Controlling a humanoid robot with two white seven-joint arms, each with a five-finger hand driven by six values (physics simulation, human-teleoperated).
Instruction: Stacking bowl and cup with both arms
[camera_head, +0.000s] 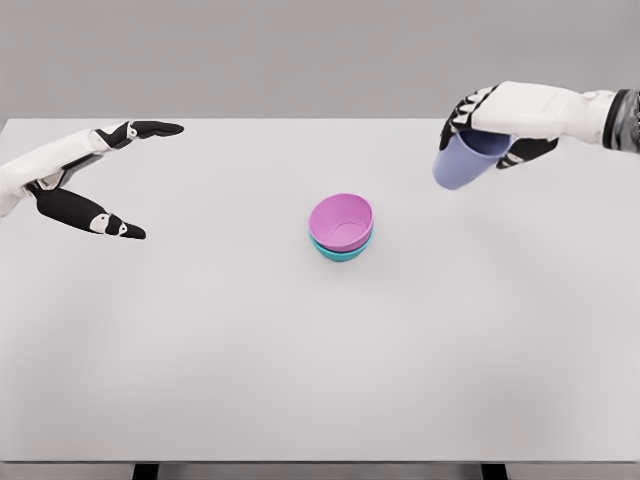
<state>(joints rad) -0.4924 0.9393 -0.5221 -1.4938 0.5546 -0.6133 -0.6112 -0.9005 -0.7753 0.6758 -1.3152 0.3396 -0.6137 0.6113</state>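
1. Near the middle of the white table (200, 380), a pink bowl (341, 221) sat nested in a teal bowl (340, 252); only a thin teal crescent showed under the pink rim, and the stack leaned slightly toward the camera.
2. Up and to the right of the bowls, the right hand (497, 125) was wrapped around a lavender cup (462, 161), its fingers closed over the upper part of the cup. The cup was tilted, its closed end pointing down and toward the bowls, and it was well apart from them.
3. Far to the left of the bowls, the left hand (95, 180) held nothing, with thumb and fingers spread wide and pointing toward the bowls.
4. Bare tabletop lay all around the bowls: a broad strip between them and each hand, and a wider one between them and the near table edge.
5. Beyond the bowls, the table's far edge ran level with both hands, against a plain grey wall (300, 50).
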